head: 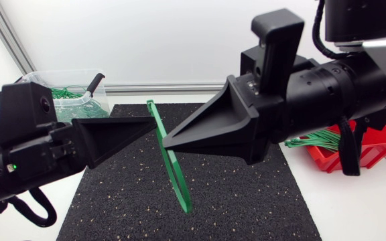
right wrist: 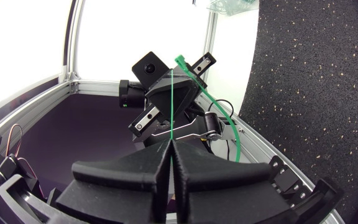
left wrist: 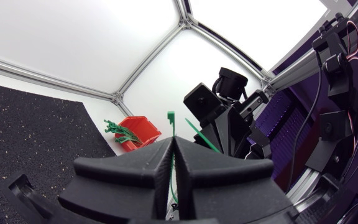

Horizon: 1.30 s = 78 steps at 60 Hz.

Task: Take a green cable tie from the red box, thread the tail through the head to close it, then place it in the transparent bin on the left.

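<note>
Though thin in both wrist views, overhead the tie [head: 157, 127] curves.

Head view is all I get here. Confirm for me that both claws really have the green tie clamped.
Observer: In the left wrist view, the left claw is shut, and the green tie comes out of the seam between its fingers.
Operator: Now check the right one.
Observer: In the right wrist view, the right claw is shut as well, and the tie runs edge-on out of its seam.
Operator: Report where the tie's head sits.
Observer: It stands just beyond the left claw's tips. I cannot tell whether the tail is through it.
</note>
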Each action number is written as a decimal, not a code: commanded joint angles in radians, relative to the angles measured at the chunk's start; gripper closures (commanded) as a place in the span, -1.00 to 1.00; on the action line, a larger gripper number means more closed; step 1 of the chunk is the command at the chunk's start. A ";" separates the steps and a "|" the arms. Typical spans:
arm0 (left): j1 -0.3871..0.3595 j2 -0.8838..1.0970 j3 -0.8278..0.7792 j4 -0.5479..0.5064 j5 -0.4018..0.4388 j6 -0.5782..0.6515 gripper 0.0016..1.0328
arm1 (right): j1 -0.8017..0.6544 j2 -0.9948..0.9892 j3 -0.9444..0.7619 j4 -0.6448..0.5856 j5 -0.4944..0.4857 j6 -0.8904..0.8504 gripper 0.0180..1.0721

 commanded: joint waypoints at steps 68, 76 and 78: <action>-0.034 -0.013 0.002 0.008 -0.005 0.014 0.92 | -0.015 0.009 -0.037 0.027 -0.018 0.024 0.89; -0.036 -0.017 0.001 0.003 -0.005 0.014 0.92 | -0.019 0.009 -0.039 0.032 -0.018 0.024 0.89; -0.036 -0.016 0.002 0.000 -0.005 0.014 0.92 | -0.018 0.005 -0.040 0.032 -0.018 0.024 0.89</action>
